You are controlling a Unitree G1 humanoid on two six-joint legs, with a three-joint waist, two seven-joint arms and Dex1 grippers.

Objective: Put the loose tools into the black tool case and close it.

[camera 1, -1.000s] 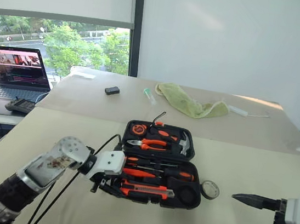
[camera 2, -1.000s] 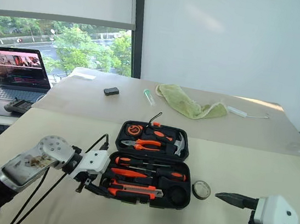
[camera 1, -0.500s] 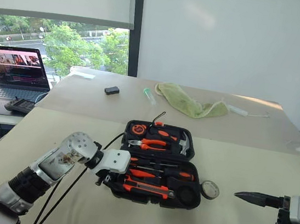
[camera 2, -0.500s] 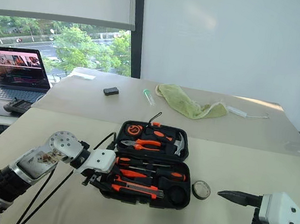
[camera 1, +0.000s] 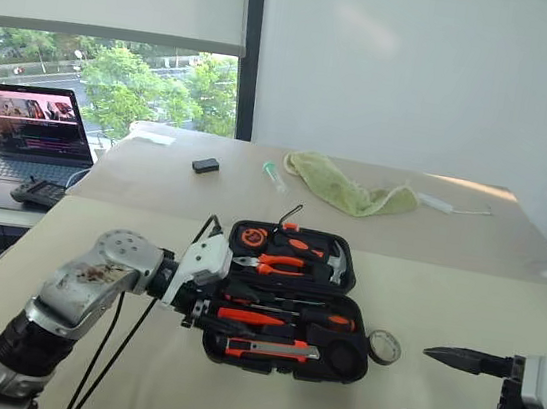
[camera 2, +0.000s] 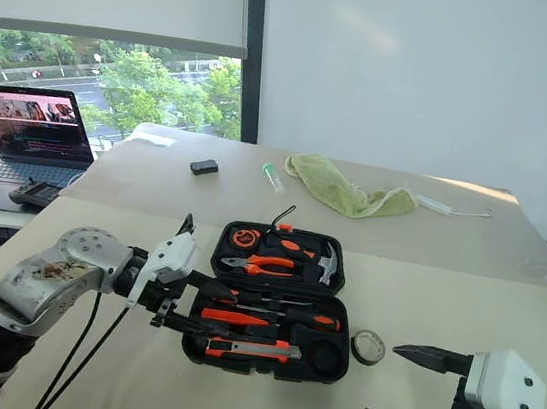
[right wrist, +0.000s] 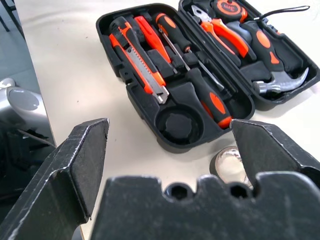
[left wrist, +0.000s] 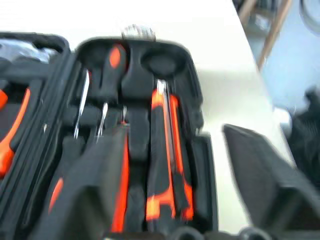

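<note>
The black tool case (camera 1: 353, 306) lies open on the table. Its near half holds an orange-and-black utility knife (camera 1: 270, 347), two orange-and-black screwdrivers (camera 1: 329, 320) and a thin red one (right wrist: 150, 33). One round slot (right wrist: 178, 125) is bare. A small tape roll (camera 1: 383, 347) lies on the table just right of the case. My left gripper (camera 2: 214, 313) hovers over the case's left end, open, its fingers (left wrist: 90, 190) on either side of the knife below it and holding nothing. My right gripper (camera 2: 428, 407) stands open near the table's front right, short of the tape roll.
The case's far half carries pliers (camera 1: 281, 264), a hammer (camera 1: 334, 263) and a tape measure (camera 1: 253, 235). Farther back lie a green cloth (camera 1: 351, 190), a small black box (camera 1: 204, 165) and a clear tube (camera 1: 273, 174). A laptop (camera 1: 31, 127) stands at the left.
My left gripper has lifted off the knife's left end, risen and rolled, and now sits at the case's left edge. The knife stays in its slot. The right arm has not moved.
</note>
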